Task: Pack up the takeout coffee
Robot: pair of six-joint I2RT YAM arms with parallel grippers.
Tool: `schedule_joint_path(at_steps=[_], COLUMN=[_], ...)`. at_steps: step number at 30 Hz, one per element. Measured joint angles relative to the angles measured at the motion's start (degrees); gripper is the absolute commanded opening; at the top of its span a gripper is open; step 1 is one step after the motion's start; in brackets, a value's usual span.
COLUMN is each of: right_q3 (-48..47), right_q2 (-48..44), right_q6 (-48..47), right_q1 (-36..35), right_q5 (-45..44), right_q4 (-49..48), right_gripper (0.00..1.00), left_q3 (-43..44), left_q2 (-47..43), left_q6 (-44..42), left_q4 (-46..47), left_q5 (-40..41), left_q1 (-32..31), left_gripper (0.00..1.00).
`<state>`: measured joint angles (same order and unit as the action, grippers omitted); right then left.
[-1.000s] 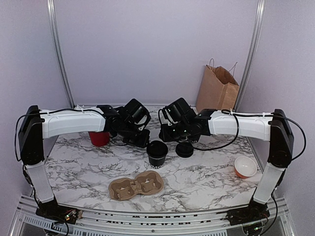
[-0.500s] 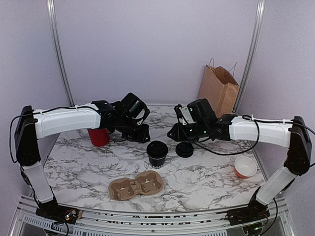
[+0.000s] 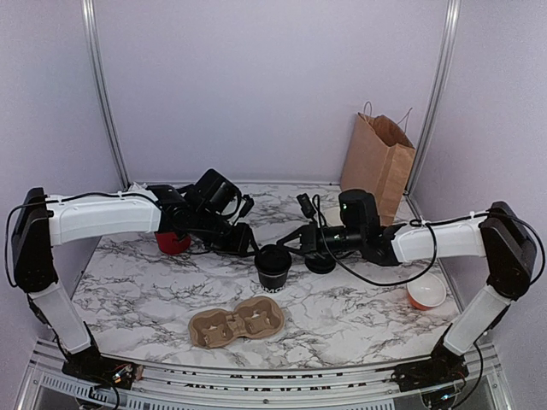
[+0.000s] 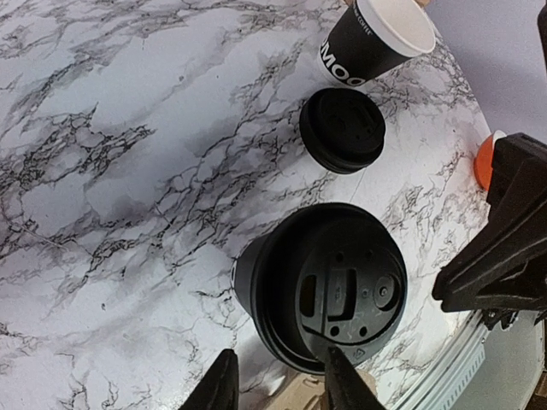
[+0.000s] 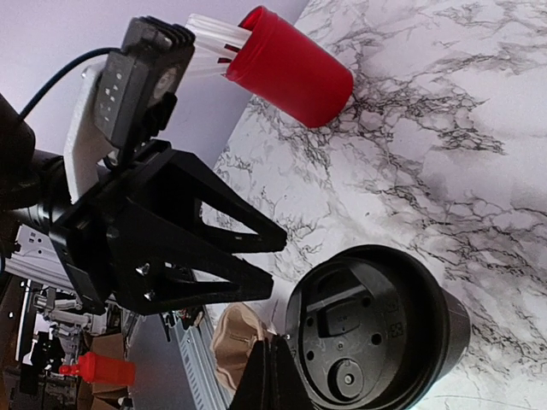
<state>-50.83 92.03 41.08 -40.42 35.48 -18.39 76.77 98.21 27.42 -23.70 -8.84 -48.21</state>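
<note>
two black cups [image 4: 320,295] [image 4: 376,34], one loose lid [image 4: 342,128]

We see the takeout coffee [image 3: 273,266] as a small black paper cup standing upright on the marble table [image 3: 154,290], near its middle. Its round black plastic lid [image 4: 338,290] sits on the rim, level all round, with a moulded sip flap and small holes on top. White print shows low on the side facing the near edge.
</note>
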Motion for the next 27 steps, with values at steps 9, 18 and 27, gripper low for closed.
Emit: schedule_joint_path(at_steps=[9, 18, 27], right_q3=[0.24, 0.44, -0.85], right_q2=[1.73, 6.34, 6.21], right_q6=[3.37, 4.48, 3.63], right_q1=[0.31, 1.18, 1.18], right_q5=[1.11, -0.2, -0.17], right_q4=[-4.63, -4.26, -1.66], right_gripper=[0.0, 0.0, 0.0], left_q3=[-1.79, -2.01, -2.4], left_q2=[0.24, 2.29, 2.69], left_q6=[0.5, 0.66, 0.68], left_q4=[2.43, 4.72, 6.08], left_q5=[-1.97, -2.99, -3.15], left_q1=[0.0, 0.0, 0.0], left_gripper=[0.35, 0.34, 0.34])
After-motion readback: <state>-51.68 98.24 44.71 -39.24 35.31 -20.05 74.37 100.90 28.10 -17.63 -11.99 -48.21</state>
